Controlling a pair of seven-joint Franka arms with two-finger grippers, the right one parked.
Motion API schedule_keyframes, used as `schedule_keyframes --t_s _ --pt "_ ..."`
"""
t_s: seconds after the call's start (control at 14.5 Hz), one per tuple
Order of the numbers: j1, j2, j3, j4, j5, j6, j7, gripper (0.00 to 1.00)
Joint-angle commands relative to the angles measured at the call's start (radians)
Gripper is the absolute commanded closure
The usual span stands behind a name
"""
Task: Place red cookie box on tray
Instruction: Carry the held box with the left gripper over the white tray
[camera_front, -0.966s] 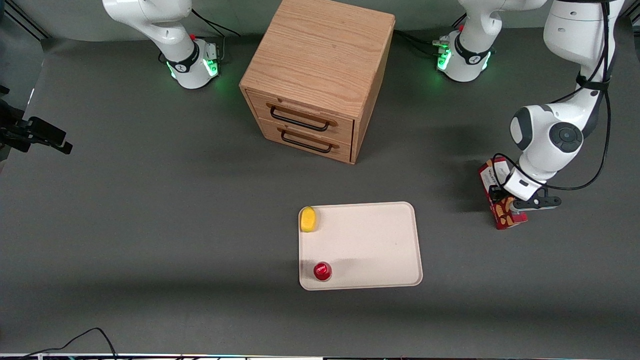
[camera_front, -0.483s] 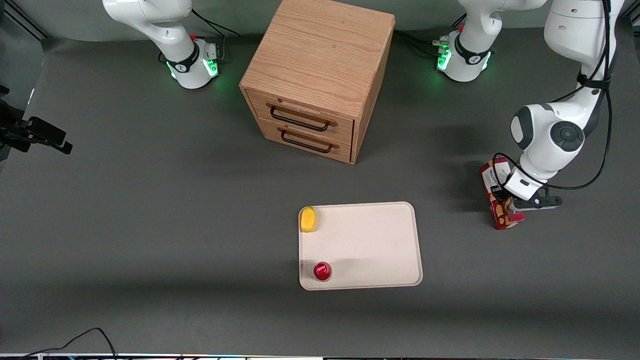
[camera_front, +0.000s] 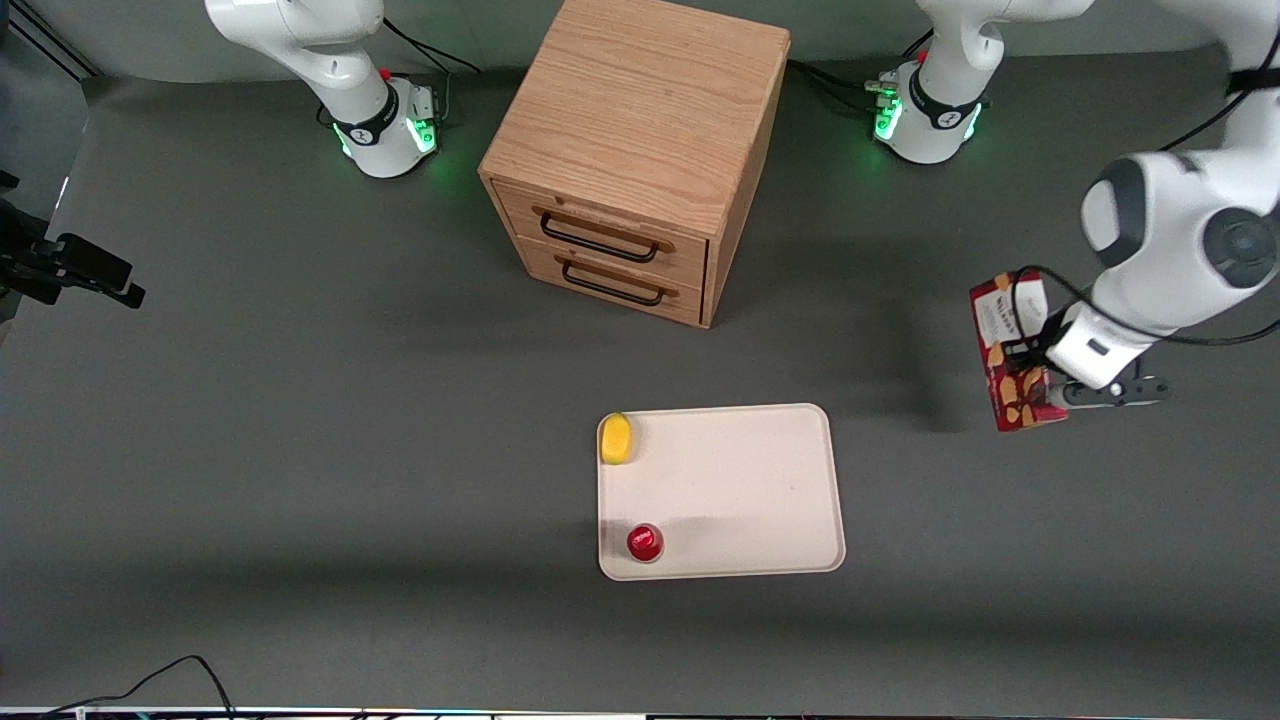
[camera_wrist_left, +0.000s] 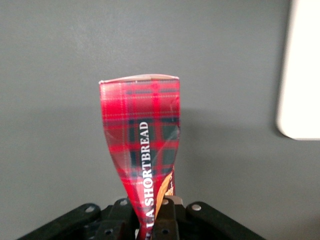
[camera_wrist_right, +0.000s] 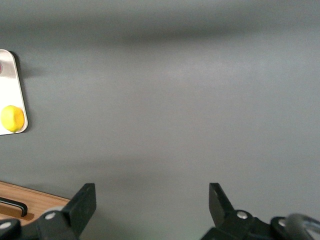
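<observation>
The red cookie box (camera_front: 1008, 352) is a long narrow tartan box with a white label end, held in the air at the working arm's end of the table. My left gripper (camera_front: 1030, 372) is shut on it, squeezing its lower part. In the left wrist view the box (camera_wrist_left: 142, 155) rises from between the gripper (camera_wrist_left: 150, 220), its walls pinched in where the fingers (camera_wrist_left: 165, 222) clamp it. The cream-beige tray (camera_front: 740, 490) lies flat nearer the front camera than the cabinet, well apart from the box; its corner shows in the left wrist view (camera_wrist_left: 302, 75).
A yellow lemon-like object (camera_front: 617, 438) and a small round red object (camera_front: 645, 542) sit on the tray's edge toward the parked arm. A wooden two-drawer cabinet (camera_front: 640, 150) stands farther from the front camera than the tray. Grey table all around.
My left gripper has lifted the box off the table and carried it up and slightly toward the working arm's end. The tray and its objects have not moved.
</observation>
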Motion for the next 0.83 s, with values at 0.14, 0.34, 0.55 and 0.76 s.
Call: schedule_keyframes --t_s 0.14,0.34,0.55,0.76 --pt "-0.023 0.018 -0.013 0.403 -0.004 -0.471 -0.084 1.00" --pt "-0.036 0.044 -0.068 0.424 -0.008 -0.463 -0.198 1.00" --pt "-0.036 0.132 -0.185 0.476 -0.007 -0.368 -0.436 1.00" --pt "-0.038 0.256 -0.271 0.537 0.002 -0.245 -0.637 1.00"
